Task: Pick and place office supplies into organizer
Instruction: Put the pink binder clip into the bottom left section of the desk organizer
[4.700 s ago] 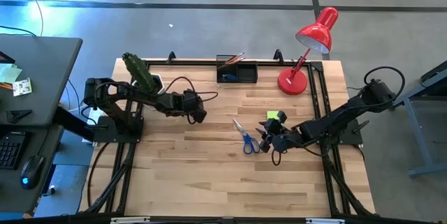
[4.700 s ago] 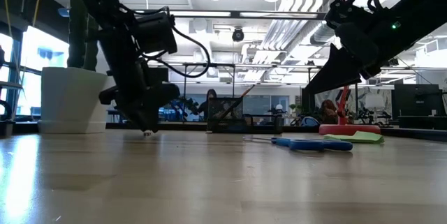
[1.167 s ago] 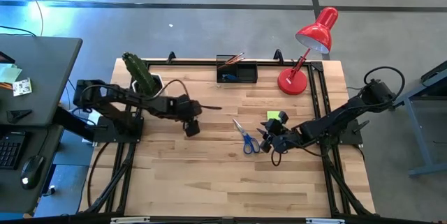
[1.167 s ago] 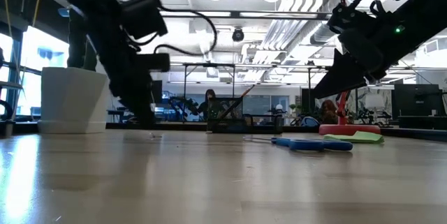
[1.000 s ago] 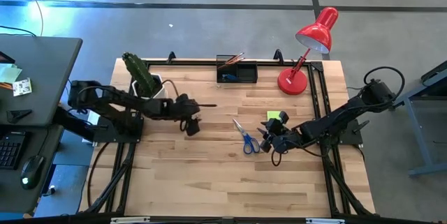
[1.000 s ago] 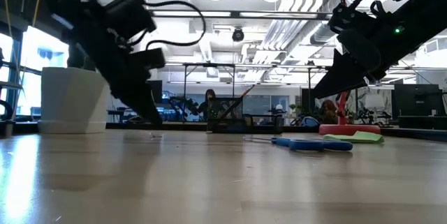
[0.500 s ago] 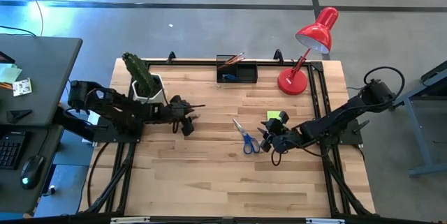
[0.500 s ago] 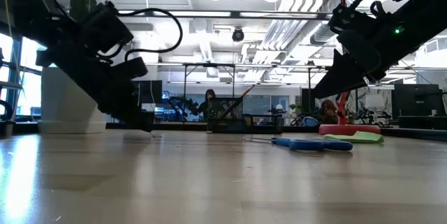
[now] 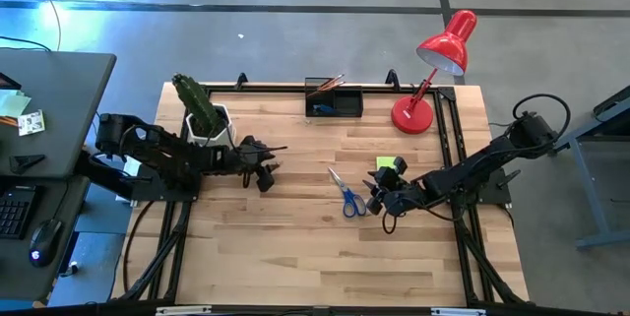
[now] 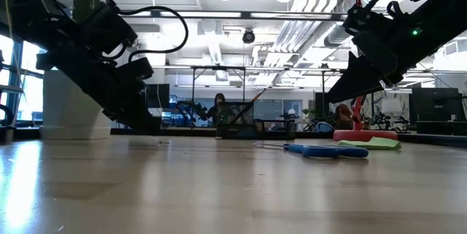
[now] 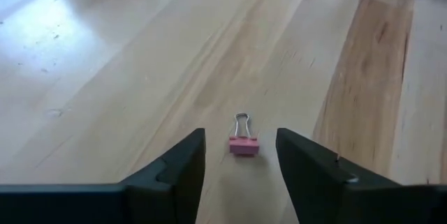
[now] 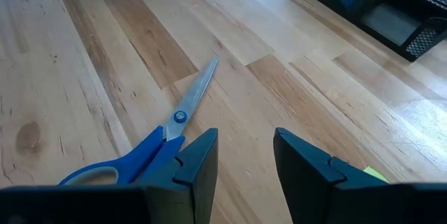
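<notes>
Lying flat on the counter (image 9: 295,247) just ahead of the left claw (image 11: 239,155), a small pink binder clip (image 11: 242,144) pointed its wire loop away from the spread, empty fingers, though from above it was too small to make out. Farther right, the blue-handled scissors (image 9: 346,194) lay with blades aimed toward the far-edge organizer (image 9: 334,102), handles partly cut off behind the right claw (image 12: 244,155), which hovered released just beside them, the lime-green sticky-note pad (image 9: 388,164) close behind.

scissors (image 12: 140,155) handles cut off behind right gripper (image 12: 244,155) fingers.
</notes>
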`<action>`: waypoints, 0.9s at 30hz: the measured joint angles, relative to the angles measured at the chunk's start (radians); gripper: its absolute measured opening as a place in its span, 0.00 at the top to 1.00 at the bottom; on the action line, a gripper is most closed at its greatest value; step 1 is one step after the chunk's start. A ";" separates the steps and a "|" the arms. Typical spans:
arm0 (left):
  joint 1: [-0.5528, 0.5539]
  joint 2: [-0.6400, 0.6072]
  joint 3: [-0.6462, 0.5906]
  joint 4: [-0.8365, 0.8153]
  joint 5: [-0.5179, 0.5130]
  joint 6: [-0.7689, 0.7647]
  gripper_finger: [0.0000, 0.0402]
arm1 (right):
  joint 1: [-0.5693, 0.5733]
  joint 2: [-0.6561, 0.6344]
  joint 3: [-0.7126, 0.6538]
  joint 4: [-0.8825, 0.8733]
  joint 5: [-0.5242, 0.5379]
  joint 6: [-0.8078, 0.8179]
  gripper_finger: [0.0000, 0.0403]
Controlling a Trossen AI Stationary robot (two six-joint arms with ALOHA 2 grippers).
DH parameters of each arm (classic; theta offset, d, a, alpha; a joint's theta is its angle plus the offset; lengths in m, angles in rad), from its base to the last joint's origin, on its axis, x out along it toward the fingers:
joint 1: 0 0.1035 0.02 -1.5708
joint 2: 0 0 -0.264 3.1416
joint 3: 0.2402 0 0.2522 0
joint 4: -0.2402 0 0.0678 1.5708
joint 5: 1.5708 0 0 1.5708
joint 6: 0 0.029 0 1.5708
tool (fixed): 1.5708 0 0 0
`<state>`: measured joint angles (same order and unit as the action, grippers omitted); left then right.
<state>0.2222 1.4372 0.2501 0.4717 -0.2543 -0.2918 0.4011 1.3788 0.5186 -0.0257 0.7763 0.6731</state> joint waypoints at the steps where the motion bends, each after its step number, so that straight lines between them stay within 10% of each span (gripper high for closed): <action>1: 0.000 0.000 0.000 0.000 0.000 -0.001 0.58 | 0.000 0.000 0.000 0.000 0.000 0.000 0.67; 27: 0.000 0.014 0.084 -0.175 -0.002 0.028 0.59 | -0.002 0.000 0.000 0.001 0.036 -0.010 0.67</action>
<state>0.2222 1.4517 0.3344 0.2970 -0.2562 -0.2643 0.3996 1.3791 0.5186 -0.0252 0.8124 0.6629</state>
